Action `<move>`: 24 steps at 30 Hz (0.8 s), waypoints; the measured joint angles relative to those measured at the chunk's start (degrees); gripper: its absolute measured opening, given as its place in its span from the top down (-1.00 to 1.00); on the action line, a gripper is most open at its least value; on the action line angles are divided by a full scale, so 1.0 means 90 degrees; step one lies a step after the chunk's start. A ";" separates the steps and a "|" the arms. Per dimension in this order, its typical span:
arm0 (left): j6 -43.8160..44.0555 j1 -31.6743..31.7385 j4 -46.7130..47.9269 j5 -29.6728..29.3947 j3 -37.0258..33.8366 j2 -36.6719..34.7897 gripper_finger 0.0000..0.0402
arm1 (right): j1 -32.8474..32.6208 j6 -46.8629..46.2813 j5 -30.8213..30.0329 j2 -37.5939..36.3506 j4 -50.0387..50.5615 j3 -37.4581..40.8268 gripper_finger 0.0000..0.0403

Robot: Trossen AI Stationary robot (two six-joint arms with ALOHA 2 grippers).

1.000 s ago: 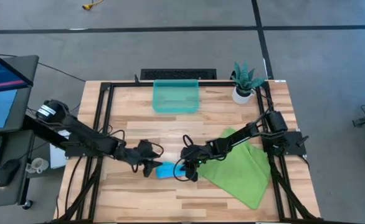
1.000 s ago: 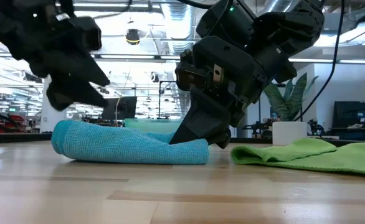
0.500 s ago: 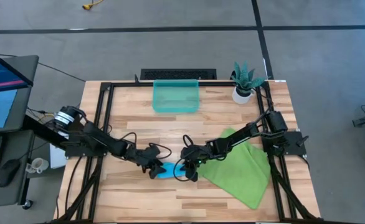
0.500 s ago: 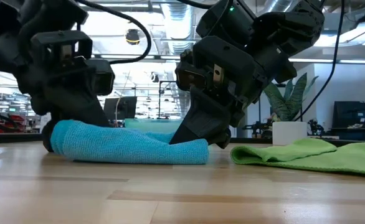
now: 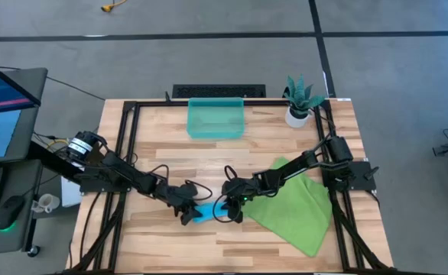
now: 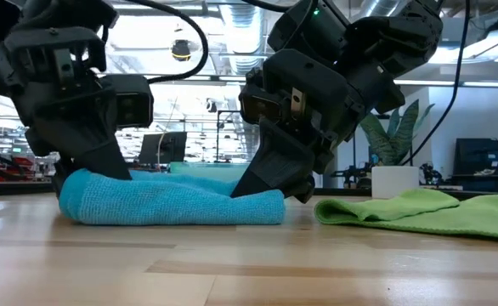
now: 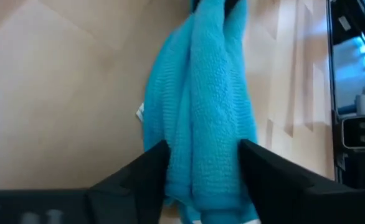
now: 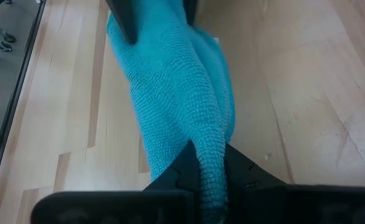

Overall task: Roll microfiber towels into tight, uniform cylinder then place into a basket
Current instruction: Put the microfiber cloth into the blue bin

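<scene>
The blue towel (image 5: 206, 211), loosely rolled, lies lengthwise left to right on the wooden table, near its front middle. My left gripper (image 5: 187, 214) is at the roll's left end (image 6: 75, 200) and my right gripper (image 5: 225, 208) at its right end (image 6: 270, 204), the right one closed on the towel, the left one still closing. The lime-green towel (image 5: 293, 205) lies spread flat to the right, under the right arm. The teal basket (image 5: 216, 118) stands at the table's far middle. My left gripper has the blue towel's left end (image 7: 201, 177) between its two fingers (image 7: 148, 168), one on each long side of the roll. It comes slanting down from the table's left, along the roll. The towel rests on the table. My right gripper pinches a thin fold at the blue towel's right end (image 8: 208, 149) between its two fingers (image 8: 184, 163). It comes slanting down from the table's right, along the roll. That end lies on the table.
A white pot with a green plant (image 5: 299, 101) stands at the far right corner, next to the basket. Bare wood lies between the basket and the towels and along the front edge. Black frame rails (image 5: 124, 145) run along the table's sides.
My left gripper has come down and toward the table's front, tipping farther downward, until its fingers stand over the blue towel's left end. That end now sits a little flatter. My right gripper has kept still on the right end.
</scene>
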State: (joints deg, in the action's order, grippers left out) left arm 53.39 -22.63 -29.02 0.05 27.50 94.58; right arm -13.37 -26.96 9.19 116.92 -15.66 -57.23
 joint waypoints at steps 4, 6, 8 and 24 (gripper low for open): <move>-0.0106 -0.0020 0.0024 0.0143 0.0134 0.0006 0.44 | 0.0000 -0.0002 0.0000 0.0000 -0.0007 -0.0002 0.77; -0.0120 -0.0018 0.0063 0.0074 0.0190 0.0006 0.61 | 0.0000 -0.0002 -0.0006 0.0000 -0.0005 -0.0002 0.77; -0.0160 -0.0016 0.0041 0.0045 0.0261 -0.0002 0.78 | 0.0000 -0.0002 -0.0025 0.0000 -0.0005 -0.0002 0.77; -0.1832 0.1536 0.1882 0.0547 0.0278 -0.1903 0.89 | 0.0580 0.0893 -0.0126 -0.1089 0.0611 0.0027 0.86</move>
State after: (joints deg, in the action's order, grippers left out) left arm 36.90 -8.80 -12.08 4.98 30.00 77.45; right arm -8.15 -18.92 8.05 107.12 -10.16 -56.99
